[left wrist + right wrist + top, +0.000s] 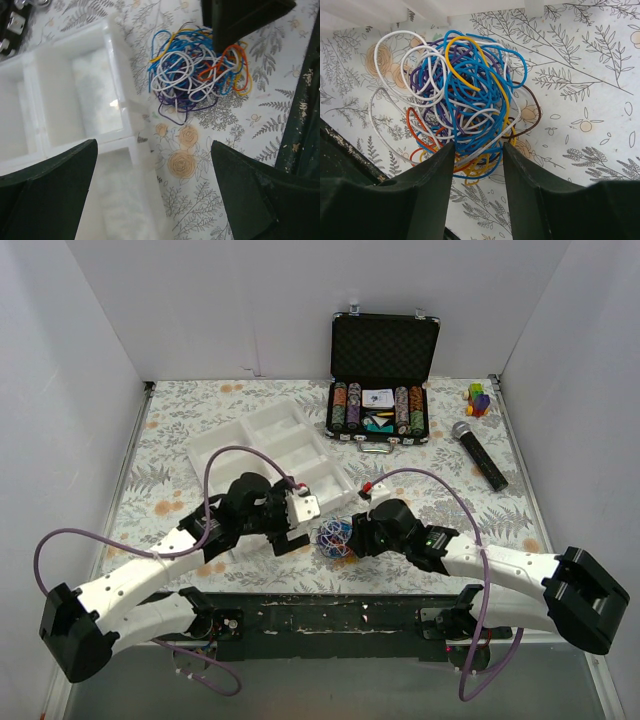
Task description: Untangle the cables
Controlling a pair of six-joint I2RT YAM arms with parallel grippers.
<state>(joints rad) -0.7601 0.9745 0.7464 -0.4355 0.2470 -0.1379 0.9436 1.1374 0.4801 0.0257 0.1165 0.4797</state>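
The cables [335, 537] lie as one fist-sized tangle of blue, white, purple, orange, yellow and brown wires on the flowered tablecloth, just off the tray's near corner. In the right wrist view my right gripper [477, 165] stands partly open, its fingers astride the near edge of the cables [465, 95], with loose strands lying between them. From above, that right gripper [358, 538] meets the tangle from the right. My left gripper [155, 195] is wide open and empty, short of the cables [195, 75], over the tray's corner. From above, the left gripper [298, 538] is just left of the tangle.
A white compartment tray [270, 445] lies behind and left of the tangle, its corner [135, 125] close to my left fingers. At the back stand an open poker chip case [383, 390], a microphone [480, 453] and a small coloured block toy [479, 398]. A dark rail [330, 615] marks the near edge.
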